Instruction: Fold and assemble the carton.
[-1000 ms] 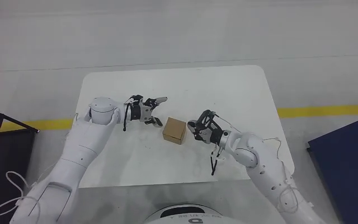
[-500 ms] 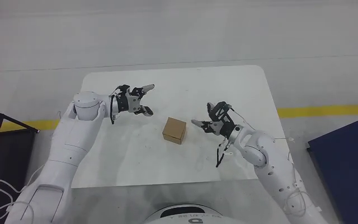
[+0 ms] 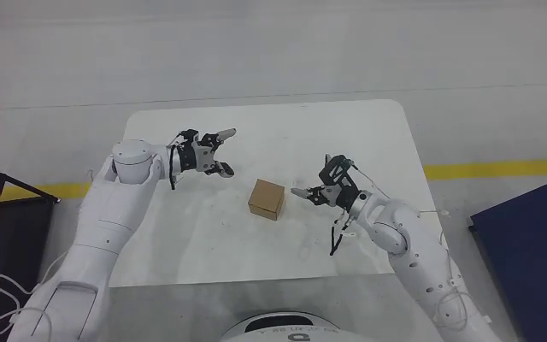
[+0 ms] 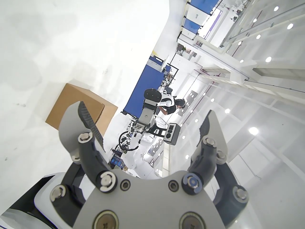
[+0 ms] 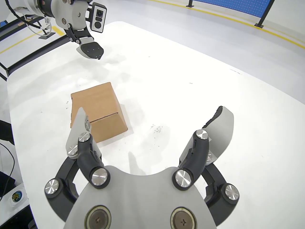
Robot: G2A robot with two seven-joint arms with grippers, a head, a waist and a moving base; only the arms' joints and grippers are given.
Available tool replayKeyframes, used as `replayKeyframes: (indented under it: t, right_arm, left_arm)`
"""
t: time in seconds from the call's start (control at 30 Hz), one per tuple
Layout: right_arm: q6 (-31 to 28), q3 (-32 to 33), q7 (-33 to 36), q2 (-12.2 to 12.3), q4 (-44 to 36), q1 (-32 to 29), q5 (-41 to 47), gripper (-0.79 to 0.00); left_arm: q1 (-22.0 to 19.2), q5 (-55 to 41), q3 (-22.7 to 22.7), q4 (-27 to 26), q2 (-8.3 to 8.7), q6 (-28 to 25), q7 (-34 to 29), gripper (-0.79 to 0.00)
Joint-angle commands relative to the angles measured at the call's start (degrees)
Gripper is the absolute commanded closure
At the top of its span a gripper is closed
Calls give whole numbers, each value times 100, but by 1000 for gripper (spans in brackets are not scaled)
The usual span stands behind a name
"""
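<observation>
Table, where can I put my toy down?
The far right corner of the table, beyond the right tool, is bare; so is the near strip before the carton. Crowded: the middle, where the left tool and right tool flank the carton.

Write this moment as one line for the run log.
carton: looks closed, upright on table | left gripper: open, empty, away from carton | right gripper: open, empty, near carton, apart

The left arm (image 3: pixel 111 224) and right arm (image 3: pixel 412 250) are glossy white shells with rounded joints and thin black cables (image 3: pixel 333 243) at the wrists. The left gripper (image 4: pixel 145 110) and right gripper (image 5: pixel 150 109) have grey plates (image 5: pixel 143 197), black links (image 5: pixel 88 156), silver screws (image 5: pixel 182 179) and pale fingers (image 5: pixel 225 125) with black ribbed pads (image 4: pixel 91 123).
</observation>
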Motion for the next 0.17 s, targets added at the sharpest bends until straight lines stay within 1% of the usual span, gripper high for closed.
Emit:
replayKeyframes:
  t: [0.0,0.13]
  right_arm:
    - [0,0,0,0,0,0,0,-785]
    - [0,0,0,0,0,0,0,-785]
  left_arm:
    - [0,0,0,0,0,0,0,-784]
    - [0,0,0,0,0,0,0,-784]
